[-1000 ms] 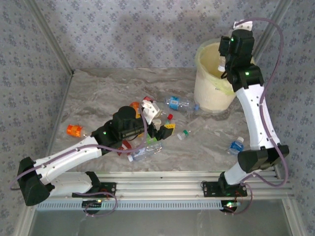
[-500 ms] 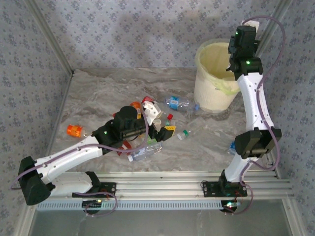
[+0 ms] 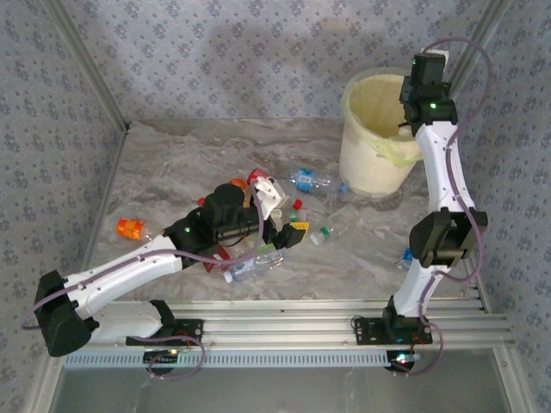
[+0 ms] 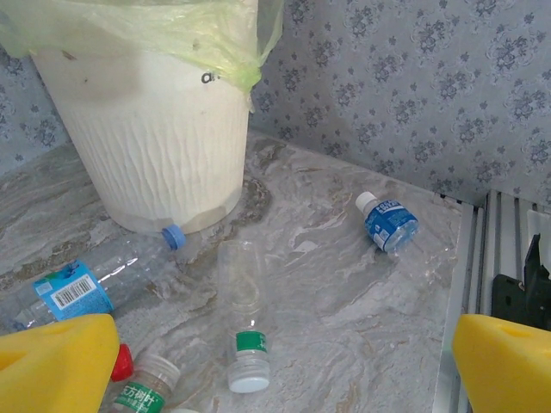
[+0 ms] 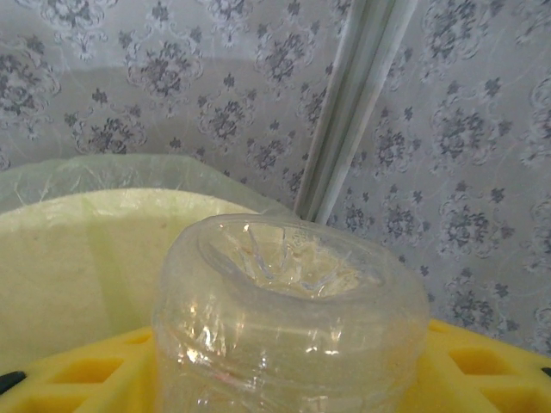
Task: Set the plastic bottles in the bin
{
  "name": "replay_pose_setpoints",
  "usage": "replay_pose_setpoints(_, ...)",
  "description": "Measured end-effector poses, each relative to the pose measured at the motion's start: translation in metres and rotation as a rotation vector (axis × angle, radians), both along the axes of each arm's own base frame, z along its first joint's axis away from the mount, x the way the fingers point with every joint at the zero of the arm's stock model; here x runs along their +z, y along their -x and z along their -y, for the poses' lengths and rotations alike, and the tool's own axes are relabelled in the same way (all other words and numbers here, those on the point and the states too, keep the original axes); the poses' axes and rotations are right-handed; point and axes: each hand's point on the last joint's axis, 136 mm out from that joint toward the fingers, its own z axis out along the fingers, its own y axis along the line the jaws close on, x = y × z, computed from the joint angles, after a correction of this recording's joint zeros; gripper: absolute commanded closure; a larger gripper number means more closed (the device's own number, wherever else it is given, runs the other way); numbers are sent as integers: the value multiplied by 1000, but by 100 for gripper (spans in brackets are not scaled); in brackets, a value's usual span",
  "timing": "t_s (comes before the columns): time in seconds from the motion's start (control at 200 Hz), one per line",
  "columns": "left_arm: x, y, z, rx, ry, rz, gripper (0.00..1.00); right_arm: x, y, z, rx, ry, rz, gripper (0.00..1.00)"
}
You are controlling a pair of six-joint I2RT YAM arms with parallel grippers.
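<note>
My right claw's (image 5: 293,379) yellow fingers (image 5: 486,366) are matt plastic; my clear bottle (image 5: 288,301) is glossy, crinkled plastic. The bin (image 4: 155,138) is ribbed cream plastic, its bag (image 4: 172,34) thin film. The surface (image 4: 344,292) looks smooth, marbled stone.

Two white arms (image 3: 129,271) with black joints (image 3: 443,237) and bases (image 3: 58,311), small green lights (image 3: 428,107), thin purple cables (image 3: 487,73) looping alongside, and chunky yellow fingers (image 4: 52,366).

clear bottle (image 5: 288,318) above bin (image 5: 77,258)
</note>
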Motion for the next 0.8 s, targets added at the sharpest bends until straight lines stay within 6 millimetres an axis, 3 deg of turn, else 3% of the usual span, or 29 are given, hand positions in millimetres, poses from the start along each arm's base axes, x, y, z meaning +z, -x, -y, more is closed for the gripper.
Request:
replay_pose_setpoints(0.355,6,1,1,-10,-5,7,0,-63,-14,-11,83,-82,-151,37)
replay_pose_setpoints(0.605,5,4,3,-31,-24,5,0,-104,-19,-25,134,-155,-253,31)
replay_pose_setpoints(0.804,4,10,8,-63,-64,28,0,-119,-14,-31,140,-214,-294,24)
